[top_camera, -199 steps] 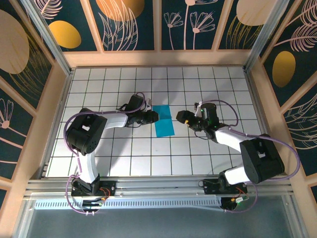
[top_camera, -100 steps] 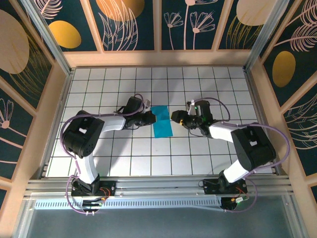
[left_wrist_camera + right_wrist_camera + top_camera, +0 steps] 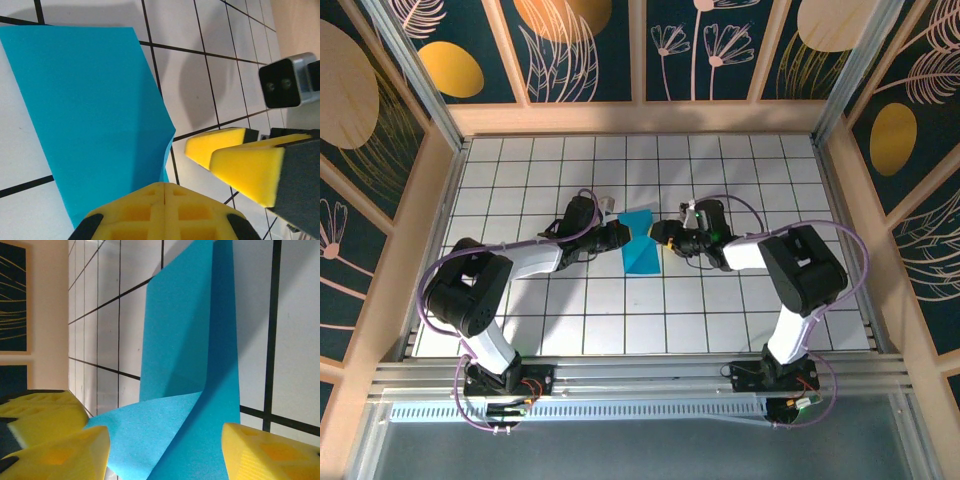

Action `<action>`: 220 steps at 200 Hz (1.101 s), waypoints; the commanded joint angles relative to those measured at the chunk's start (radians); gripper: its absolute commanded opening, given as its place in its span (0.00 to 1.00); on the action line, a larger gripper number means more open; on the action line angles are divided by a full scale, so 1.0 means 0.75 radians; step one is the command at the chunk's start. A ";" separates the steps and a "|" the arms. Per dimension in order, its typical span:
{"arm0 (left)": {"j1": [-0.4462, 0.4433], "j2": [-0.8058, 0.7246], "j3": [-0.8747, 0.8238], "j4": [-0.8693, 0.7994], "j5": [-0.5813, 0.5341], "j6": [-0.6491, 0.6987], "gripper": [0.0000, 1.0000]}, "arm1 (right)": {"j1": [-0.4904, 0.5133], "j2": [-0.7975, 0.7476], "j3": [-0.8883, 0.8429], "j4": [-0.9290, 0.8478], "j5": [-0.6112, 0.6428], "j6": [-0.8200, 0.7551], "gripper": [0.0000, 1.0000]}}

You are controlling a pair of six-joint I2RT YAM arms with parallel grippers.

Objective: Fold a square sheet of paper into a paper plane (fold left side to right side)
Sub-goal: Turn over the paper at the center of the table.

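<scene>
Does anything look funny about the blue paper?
Yes. One corner of the paper is lifted off the table in a slanted flap instead of lying flat. The left gripper looks shut on that corner, and the right gripper is open close by.

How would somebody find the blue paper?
On the white gridded table, look in the middle, between the left gripper and right gripper. The sheet of paper lies there: the only bright blue thing, with one corner lifted.
</scene>
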 commanded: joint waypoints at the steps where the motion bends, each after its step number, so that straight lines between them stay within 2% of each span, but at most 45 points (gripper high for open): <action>1: 0.008 -0.028 -0.018 0.047 -0.019 -0.022 0.00 | 0.022 0.046 0.031 0.111 -0.027 0.057 0.62; 56: 0.006 -0.021 -0.019 0.048 -0.015 -0.019 0.00 | 0.036 0.142 0.051 0.261 -0.064 0.146 0.62; 149: 0.008 -0.003 -0.016 -0.004 -0.060 -0.021 0.00 | 0.057 0.264 0.148 0.326 -0.068 0.190 0.60; 220: 0.007 0.069 -0.026 -0.060 -0.141 -0.021 0.00 | 0.064 0.265 0.147 0.255 -0.036 0.145 0.45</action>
